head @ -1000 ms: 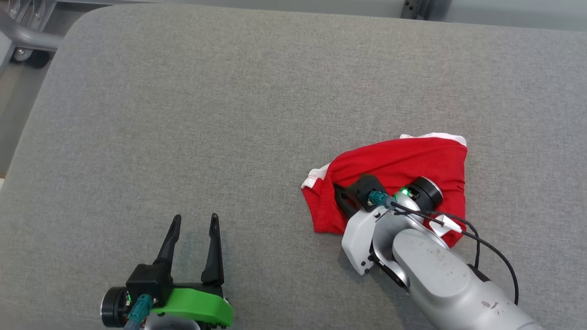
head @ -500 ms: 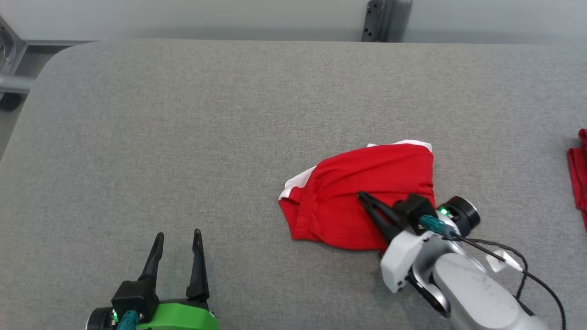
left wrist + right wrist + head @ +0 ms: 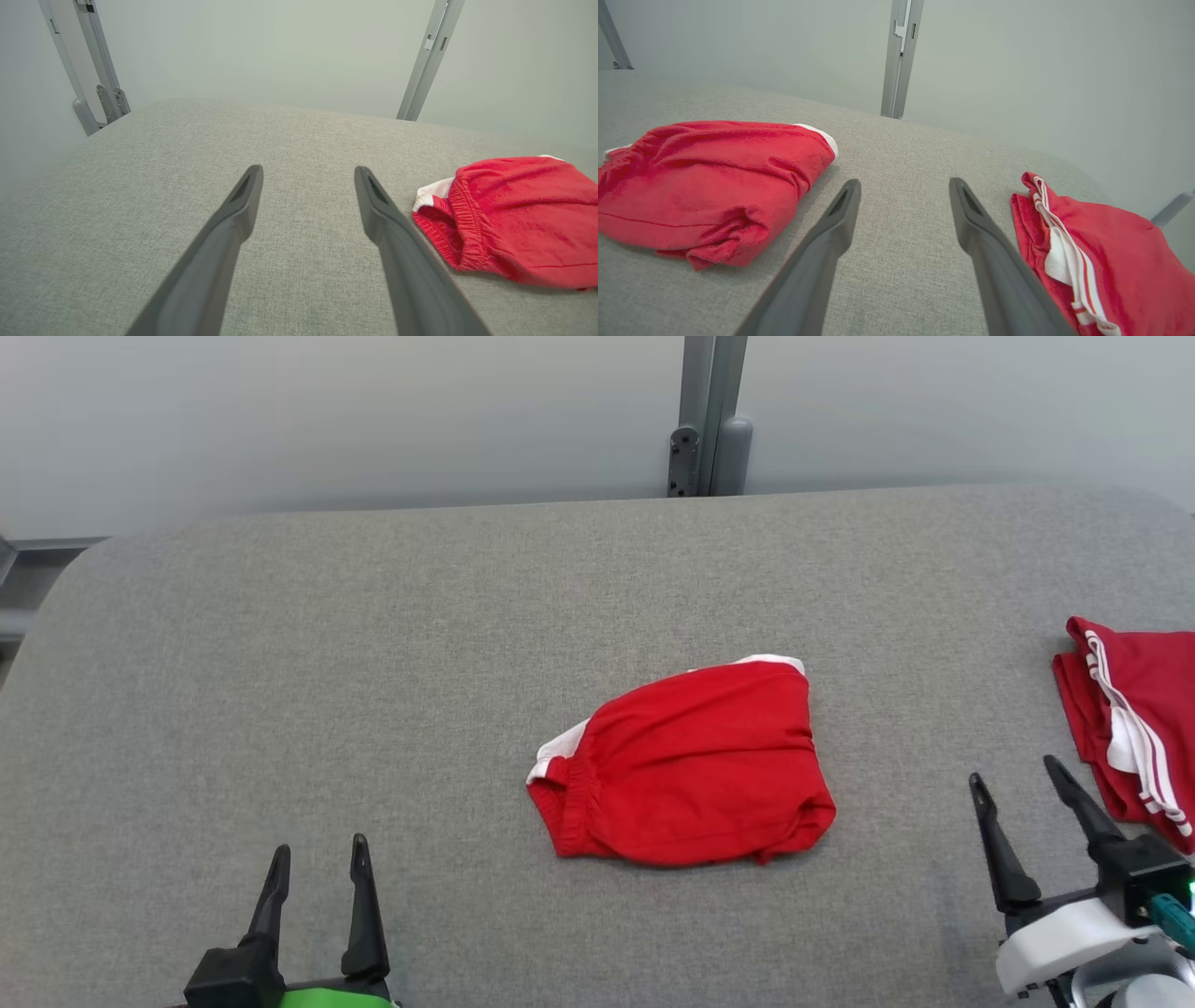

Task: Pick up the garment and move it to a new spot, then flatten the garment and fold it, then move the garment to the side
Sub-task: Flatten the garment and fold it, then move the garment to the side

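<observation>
**Grippers both spread wide and empty, garment (image 3: pixel 686 765) lying loose mid-bench (image 3: pixel 373 644)**

Head view first: left gripper (image 3: pixel 320 845) down by the near edge toward the left corner, fingers apart, nothing between them. Same story for the right gripper (image 3: pixel 1013 770) near the near-right corner, wide open and well apart from the garment. Garment roughly in the middle of the bench, a touch right of centre, squashed into a compact red pad with white trim (image 3: pixel 560 747) peeking out on the left. Striped red piece (image 3: pixel 1134 709) over at the right edge, just beside the right gripper.

Left wrist view: spread fingers over bare grey cloth, garment off to the right with its elastic waistband (image 3: pixel 469 219) facing this way, gathered and chunkier than the rest.

Right wrist view: garment on the left showing a rolled fold (image 3: pixel 724 247) at its near corner, striped piece on the right, open fingers between the two.

Handling-wise, looks light, soft and totally floppy. No stiffness at all, so bound to sag and fall open if lifted from one point. Not fragile. Probably drags on the fabric top rather than sliding. Best bet, going by these shots: pinch the waistband, or bite through every layer at that rolled fold. Grabbing just the top layer risks peeling the whole thing apart.
</observation>
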{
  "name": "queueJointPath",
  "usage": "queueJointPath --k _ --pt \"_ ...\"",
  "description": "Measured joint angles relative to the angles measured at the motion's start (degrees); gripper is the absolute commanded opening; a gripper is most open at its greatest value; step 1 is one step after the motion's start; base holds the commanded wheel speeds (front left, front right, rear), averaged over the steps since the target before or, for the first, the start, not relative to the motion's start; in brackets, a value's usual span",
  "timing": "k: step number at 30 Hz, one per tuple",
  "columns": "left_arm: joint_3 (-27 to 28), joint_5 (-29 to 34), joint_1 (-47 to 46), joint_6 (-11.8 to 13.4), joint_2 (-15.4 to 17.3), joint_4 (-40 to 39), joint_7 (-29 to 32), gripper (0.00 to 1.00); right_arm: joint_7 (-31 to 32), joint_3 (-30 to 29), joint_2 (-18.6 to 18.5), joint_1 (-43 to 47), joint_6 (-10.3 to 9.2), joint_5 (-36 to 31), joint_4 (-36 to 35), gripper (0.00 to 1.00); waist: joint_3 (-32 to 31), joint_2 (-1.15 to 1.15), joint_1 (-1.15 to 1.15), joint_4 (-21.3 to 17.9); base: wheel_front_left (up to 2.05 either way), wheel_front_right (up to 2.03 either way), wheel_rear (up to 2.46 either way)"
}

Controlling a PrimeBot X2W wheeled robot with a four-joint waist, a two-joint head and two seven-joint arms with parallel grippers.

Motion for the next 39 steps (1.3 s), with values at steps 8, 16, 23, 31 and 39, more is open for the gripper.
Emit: queueJointPath --k 8,16,23,31,39 --pt "1.4 0.8 1.9 -0.3 0.0 0.1 0.0 1.00 -0.1 -10.1 5.3 7.8 0.01 -1.0 -4.9 1.00 -2.9 0.00 0.00 -1.0 0.00 0.00 0.00" --pt "2.3 1.9 1.9 -0.8 0.0 -0.2 0.0 1.00 -0.1 -10.8 7.6 8.2 0.01 0.1 -3.0 1.00 -3.5 0.00 0.00 -1.2 0.00 0.00 0.00" --pt "1.8 2.3 0.8 -1.6 0.0 -0.9 0.0 1.00 5.7 -1.2 8.0 -1.0 -0.01 17.8 0.9 1.00 -1.7 0.00 0.00 -0.9 0.00 0.00 0.00" --pt "0.0 2.3 -2.7 -2.3 0.0 -0.6 0.0 1.00 35.4 3.8 5.3 -14.1 -0.01 31.5 5.0 1.00 2.3 0.00 0.00 1.4 0.00 0.00 0.00" --pt "-0.9 1.3 -4.5 -1.5 0.0 -0.6 0.0 1.00 43.1 5.3 4.3 -19.7 -0.01 29.9 9.2 1.00 4.9 0.00 0.00 5.6 0.00 0.00 0.00"
